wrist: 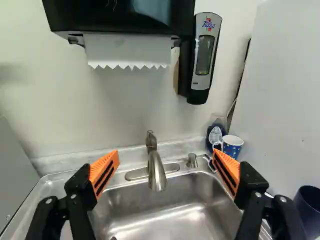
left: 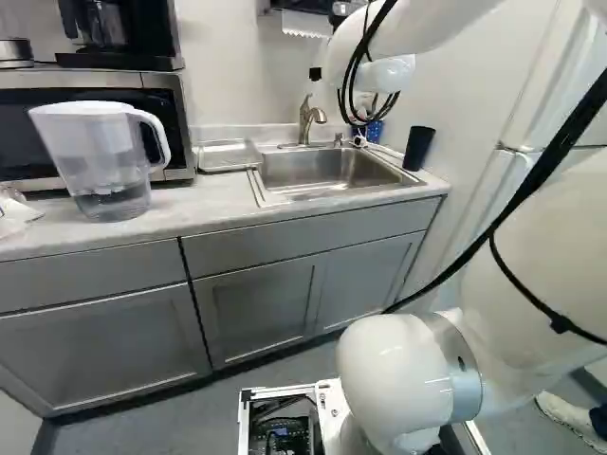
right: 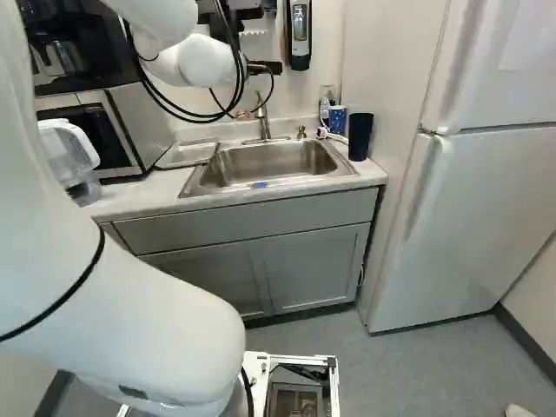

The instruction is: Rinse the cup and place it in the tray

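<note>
Black claw hangs empty and wide apart, maybe to fit round the spotted cup. The tray sits left of the sink, likely to catch drips.

Arm up, reaching ahead. Lowest joint sits at the foot of the left base view, metal ring round it; big white link climbs from there and runs out past the right edge. Same link fills the left side of the right base view. Forearm comes back in at the top of the left base view, wrist below it. Black cables loop loosely off the wrist. Gripper mostly hidden behind the wrist in the base views. Wrist view: gripper spread wide, orange pads well apart, tips angled inward, nothing between them touched by either pad
</note>
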{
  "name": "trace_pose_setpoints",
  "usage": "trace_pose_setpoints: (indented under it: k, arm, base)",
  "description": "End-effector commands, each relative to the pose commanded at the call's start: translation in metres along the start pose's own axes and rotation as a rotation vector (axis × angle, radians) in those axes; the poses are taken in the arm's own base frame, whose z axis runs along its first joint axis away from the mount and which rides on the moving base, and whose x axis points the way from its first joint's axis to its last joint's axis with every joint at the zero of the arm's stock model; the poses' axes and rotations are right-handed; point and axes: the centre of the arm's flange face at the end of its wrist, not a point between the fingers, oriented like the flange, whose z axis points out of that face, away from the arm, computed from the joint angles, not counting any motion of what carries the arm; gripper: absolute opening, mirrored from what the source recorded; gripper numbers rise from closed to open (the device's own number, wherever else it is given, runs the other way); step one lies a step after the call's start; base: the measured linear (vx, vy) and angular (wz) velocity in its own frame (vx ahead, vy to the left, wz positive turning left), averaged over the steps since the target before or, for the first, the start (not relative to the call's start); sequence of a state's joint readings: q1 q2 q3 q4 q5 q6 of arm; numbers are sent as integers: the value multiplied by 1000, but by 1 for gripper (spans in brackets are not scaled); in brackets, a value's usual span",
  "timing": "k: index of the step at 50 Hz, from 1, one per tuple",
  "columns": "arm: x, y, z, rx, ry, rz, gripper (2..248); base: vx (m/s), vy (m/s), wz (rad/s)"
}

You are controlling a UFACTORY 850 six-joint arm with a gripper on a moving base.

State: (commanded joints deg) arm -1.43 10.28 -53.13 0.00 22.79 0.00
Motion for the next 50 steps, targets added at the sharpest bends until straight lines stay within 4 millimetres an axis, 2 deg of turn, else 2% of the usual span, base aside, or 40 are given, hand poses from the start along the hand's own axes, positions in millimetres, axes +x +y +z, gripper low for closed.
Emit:
trace_pose_setpoints:
  k: [50]
  arm:
    - [0,0,0,0,0,0,247]
  base:
    - [86,-1,-16]
